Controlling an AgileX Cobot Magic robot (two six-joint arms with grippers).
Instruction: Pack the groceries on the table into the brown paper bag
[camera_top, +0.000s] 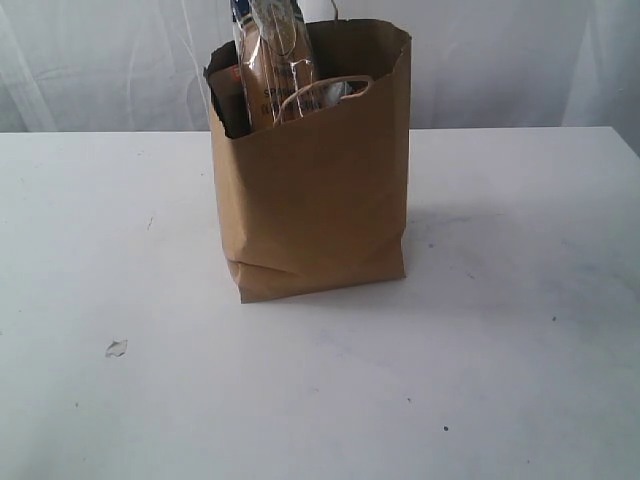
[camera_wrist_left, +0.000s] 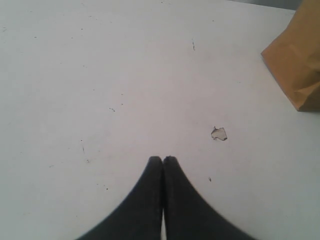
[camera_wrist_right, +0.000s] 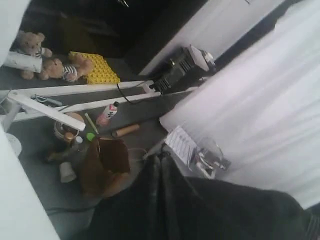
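The brown paper bag (camera_top: 315, 190) stands upright on the white table (camera_top: 500, 380), a little behind the middle. Groceries stick out of its top: a long spaghetti packet (camera_top: 275, 60) and the dark edge of a brown pouch (camera_top: 228, 95); what lies deeper is hidden. Neither gripper shows in the exterior view. In the left wrist view my left gripper (camera_wrist_left: 162, 159) is shut and empty above bare table, with a corner of the bag (camera_wrist_left: 297, 65) off to one side. My right gripper (camera_wrist_right: 162, 156) is shut with nothing in it and points away from the table toward the room's floor.
A small crumpled white scrap (camera_top: 116, 348) lies on the table at the front left, also a scrap (camera_wrist_left: 218, 133) near my left fingertips. The right wrist view holds floor clutter: teddy bears (camera_wrist_right: 60, 67), a yellow mat (camera_wrist_right: 97, 67), bottles, a white curtain (camera_wrist_right: 260, 100).
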